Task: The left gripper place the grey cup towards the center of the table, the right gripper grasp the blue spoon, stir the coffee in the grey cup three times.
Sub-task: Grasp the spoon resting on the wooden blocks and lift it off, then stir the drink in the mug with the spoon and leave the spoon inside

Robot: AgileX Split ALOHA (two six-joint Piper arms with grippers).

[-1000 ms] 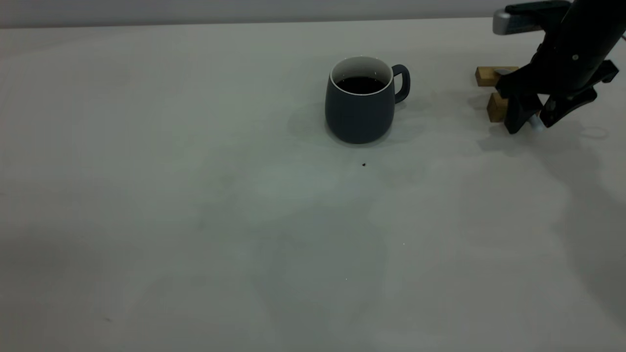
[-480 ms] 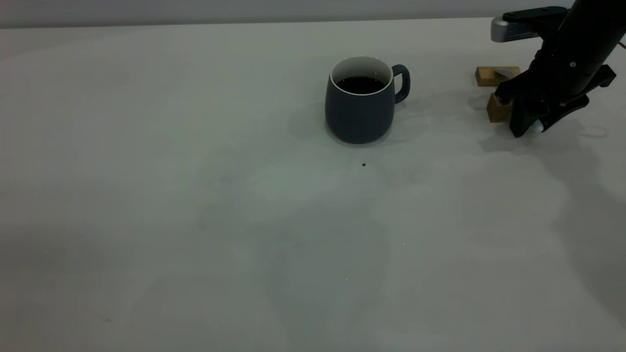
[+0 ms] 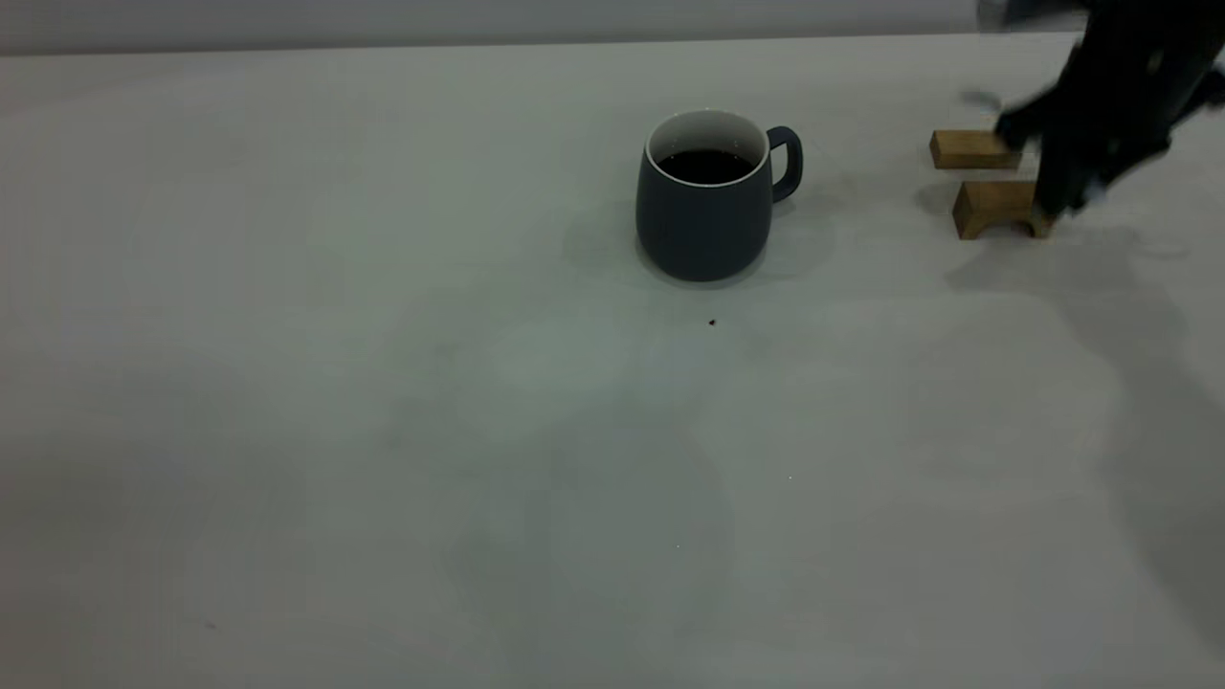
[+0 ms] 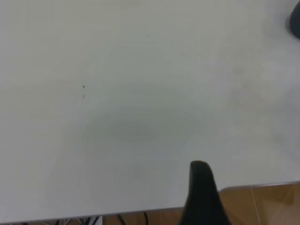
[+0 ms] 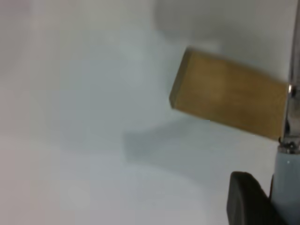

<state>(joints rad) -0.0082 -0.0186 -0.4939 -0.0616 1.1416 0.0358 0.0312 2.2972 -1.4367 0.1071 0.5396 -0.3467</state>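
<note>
The grey cup (image 3: pixel 706 215) stands upright at mid-table, handle toward the right arm, with dark coffee (image 3: pixel 706 166) inside. An edge of the cup (image 4: pixel 296 21) shows in the left wrist view. My right gripper (image 3: pixel 1060 191) hangs just above the nearer wooden block, far right of the cup. It is shut on the blue spoon (image 5: pixel 285 180). The pale handle lies against a black finger (image 5: pixel 246 201), and the metal neck (image 5: pixel 293 101) reaches past the block. My left gripper (image 4: pixel 201 192) sits back at the table's edge, away from the cup.
Two tan wooden blocks (image 3: pixel 971 149) (image 3: pixel 1000 209) lie at the far right, under the right arm; one block (image 5: pixel 227 96) shows in the right wrist view. A tiny dark speck (image 3: pixel 712 322) sits in front of the cup. The table (image 3: pixel 383 383) edge and wooden floor (image 4: pixel 262 204) show by the left gripper.
The right gripper closed on the spoon's handle and rose up and back, lifting the spoon off the two blocks. The cup has not moved.
</note>
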